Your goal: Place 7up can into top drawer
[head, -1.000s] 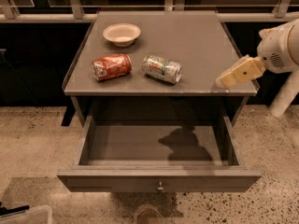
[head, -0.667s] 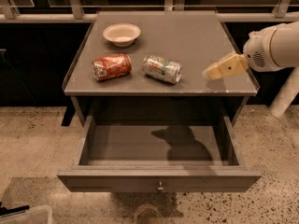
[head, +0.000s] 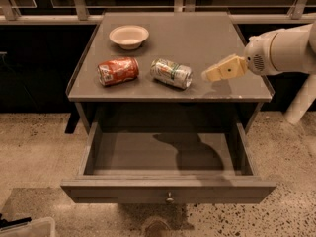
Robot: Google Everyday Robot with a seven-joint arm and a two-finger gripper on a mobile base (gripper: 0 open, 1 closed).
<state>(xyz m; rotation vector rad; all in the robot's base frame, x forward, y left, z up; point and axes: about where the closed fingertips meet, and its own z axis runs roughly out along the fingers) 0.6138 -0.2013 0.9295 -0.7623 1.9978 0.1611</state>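
Approach step, by the look of it: gripper (head: 212, 73) low over the table (head: 207, 33), just right of the 7up can (head: 171, 73), apart from it and carrying nothing; whether released or clenched, cannot tell. 7up can lying on its side near the table's front edge, beside the orange-red can (head: 117, 71), above the pulled-out top drawer (head: 168, 194). Next, probably: close the gap leftward, clamp across the can's body, lift, lower into the drawer.
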